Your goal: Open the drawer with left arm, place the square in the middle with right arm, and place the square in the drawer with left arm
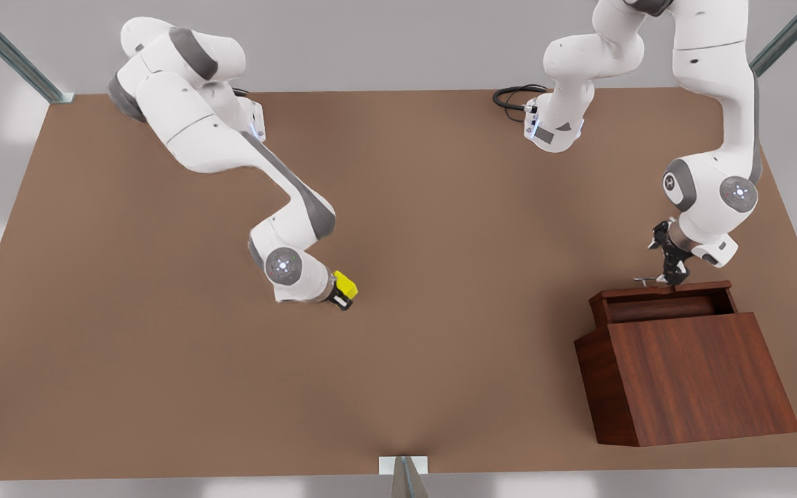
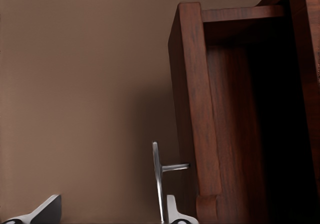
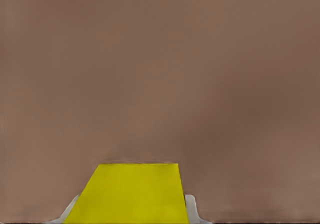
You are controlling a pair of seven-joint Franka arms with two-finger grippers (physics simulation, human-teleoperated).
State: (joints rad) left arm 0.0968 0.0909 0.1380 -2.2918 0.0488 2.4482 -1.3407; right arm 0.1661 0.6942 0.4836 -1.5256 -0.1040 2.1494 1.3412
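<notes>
Front view: two white arms over a brown table (image 1: 163, 360). The arm on the front view's left is the right arm; its gripper (image 1: 341, 294) pinches a small yellow cube (image 1: 346, 283) between its jaws, near the middle of the table. In the right wrist view the cube (image 3: 131, 194) sits between the two pale fingertips (image 3: 190, 208), one pressed against each side, with bare tabletop beyond it. Whether the cube touches the table or hangs just above it cannot be told.

The arm on the front view's right is the left arm; its gripper (image 1: 668, 275) is at the front edge of the drawer (image 1: 661, 301), which is pulled out of a slanted dark wooden cabinet (image 1: 696, 377). The thin silver handle (image 1: 647, 280) lies right at the jaws. In the left wrist view the handle (image 2: 159, 181) runs upright between the two fingertips (image 2: 42, 211); the jaws are spread, one fingertip just beside the bar and the other well apart from it, so the bar is not clamped. Past the handle, on the far side from the wider fingertip, stands the drawer front (image 2: 192, 108), and beyond that the dark open inside of the drawer.

The cube and the drawer are well apart, each at its own gripper.
</notes>
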